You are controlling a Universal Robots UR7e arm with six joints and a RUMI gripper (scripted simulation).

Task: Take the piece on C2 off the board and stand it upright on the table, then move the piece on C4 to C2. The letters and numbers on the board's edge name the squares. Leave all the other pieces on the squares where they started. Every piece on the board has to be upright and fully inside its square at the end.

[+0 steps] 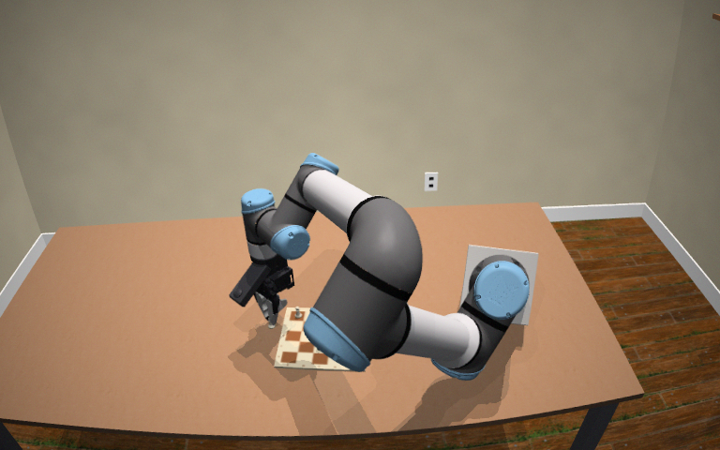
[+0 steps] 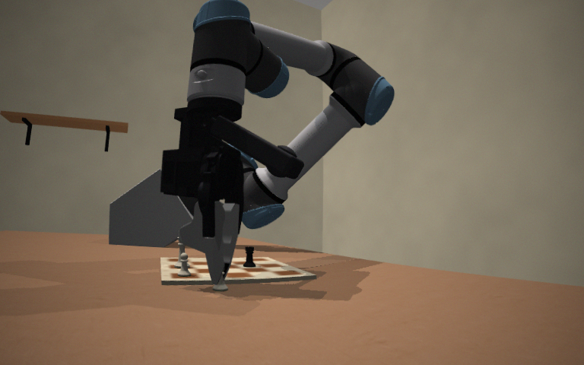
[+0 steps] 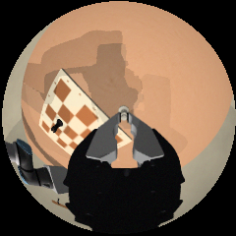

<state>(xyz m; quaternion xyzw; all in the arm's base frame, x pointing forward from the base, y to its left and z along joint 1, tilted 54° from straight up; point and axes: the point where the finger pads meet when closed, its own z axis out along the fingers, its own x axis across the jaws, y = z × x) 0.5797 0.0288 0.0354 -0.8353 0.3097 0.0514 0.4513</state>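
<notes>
My gripper (image 2: pixel 220 271) points straight down just off the board's edge and is shut on a light grey piece (image 2: pixel 220 284). The piece stays upright, with its base at table level next to the checkered board (image 2: pixel 236 271); I cannot tell if it touches the table. The wrist view shows the piece's top (image 3: pixel 124 112) between the fingertips, over bare table beside the board (image 3: pixel 74 115). A black piece (image 2: pixel 249 256) stands upright on the board and also shows in the wrist view (image 3: pixel 57 125). A light pawn (image 2: pixel 183 264) and a taller light piece (image 2: pixel 180 251) stand on the board's left side.
The arm's elbow hangs over the board's right part in the top view and hides several squares (image 1: pixel 339 344). The robot's base plate (image 1: pixel 502 283) sits on the table at the right. A wall shelf (image 2: pixel 64 122) is far behind.
</notes>
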